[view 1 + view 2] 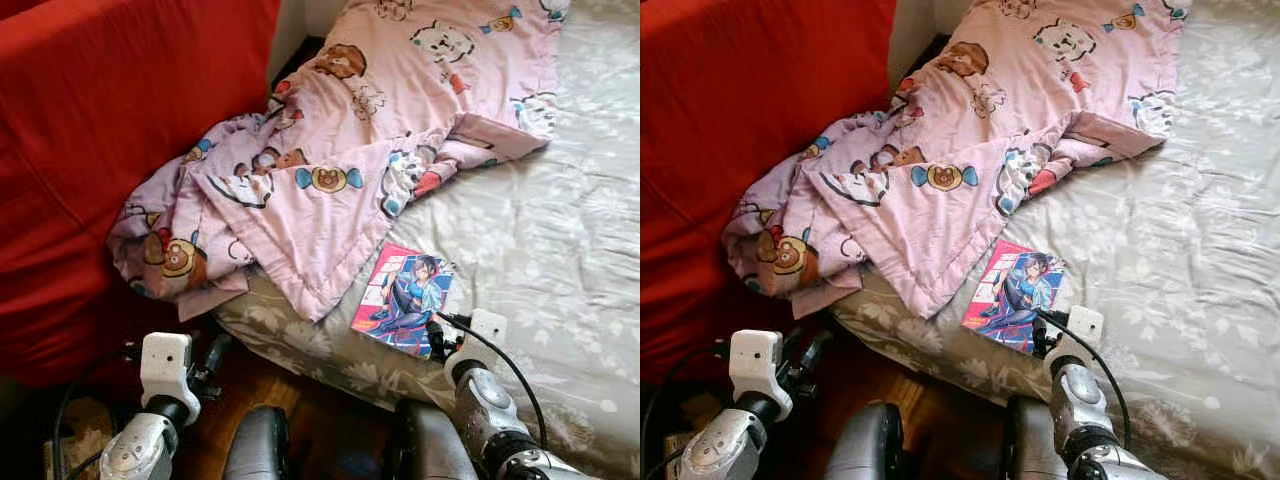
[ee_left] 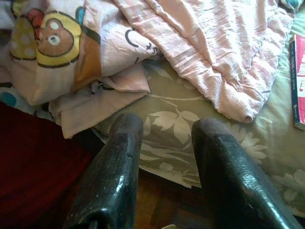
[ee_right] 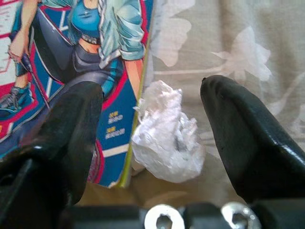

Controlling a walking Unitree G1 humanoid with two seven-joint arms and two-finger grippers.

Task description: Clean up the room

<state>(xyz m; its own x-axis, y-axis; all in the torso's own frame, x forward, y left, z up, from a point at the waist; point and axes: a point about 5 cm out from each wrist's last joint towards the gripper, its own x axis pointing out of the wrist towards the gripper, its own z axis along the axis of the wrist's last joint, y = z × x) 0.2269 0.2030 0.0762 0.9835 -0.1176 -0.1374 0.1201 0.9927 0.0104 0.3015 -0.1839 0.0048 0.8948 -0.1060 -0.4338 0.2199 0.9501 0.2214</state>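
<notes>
Your right end effector [image 3: 152, 119] was spread apart, straddling the crumpled wrapper [image 3: 167, 133] on the bed [image 1: 560, 250], dead ahead at 12 o'clock, touching the comic book [image 1: 405, 298]'s edge. Left end effector [image 2: 167, 143] apart, idle, farther off.

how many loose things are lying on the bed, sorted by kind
blanket, pink with cartoon prints: 1
comic book: 1
crumpled clear wrapper, between the open fingers of the right tool: 1
total: 3
</notes>
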